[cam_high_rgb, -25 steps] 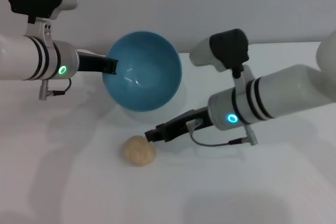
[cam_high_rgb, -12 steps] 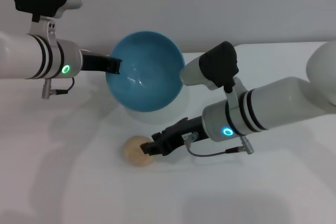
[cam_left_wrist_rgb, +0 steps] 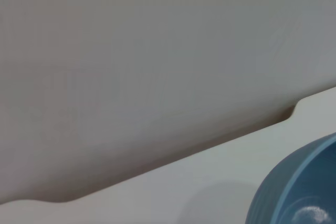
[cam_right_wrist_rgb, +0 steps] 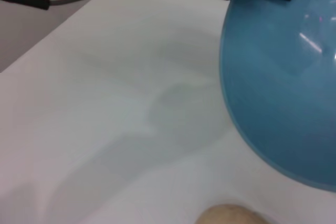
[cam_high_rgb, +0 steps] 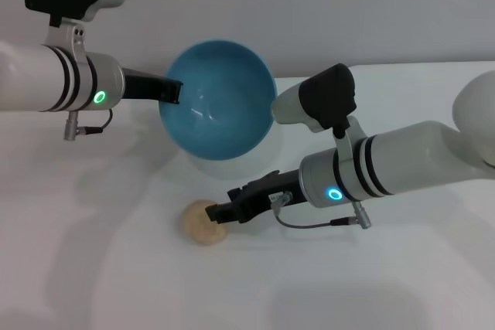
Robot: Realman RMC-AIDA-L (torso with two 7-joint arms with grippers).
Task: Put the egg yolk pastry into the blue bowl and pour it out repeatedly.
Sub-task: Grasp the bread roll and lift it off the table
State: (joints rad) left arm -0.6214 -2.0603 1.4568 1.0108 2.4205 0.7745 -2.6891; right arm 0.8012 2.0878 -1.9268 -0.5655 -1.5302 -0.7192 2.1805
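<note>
Left gripper (cam_high_rgb: 172, 92) clamps rim of blue bowl (cam_high_rgb: 219, 100), bowl tilted above table (cam_high_rgb: 93, 268). Right gripper (cam_high_rgb: 219, 213) touches egg yolk pastry (cam_high_rgb: 203, 222); finger state unclear.

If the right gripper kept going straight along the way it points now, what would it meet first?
The small round tan pastry ball on the white table. The right gripper points straight at it and already looks at its edge, though contact is unclear.
</note>
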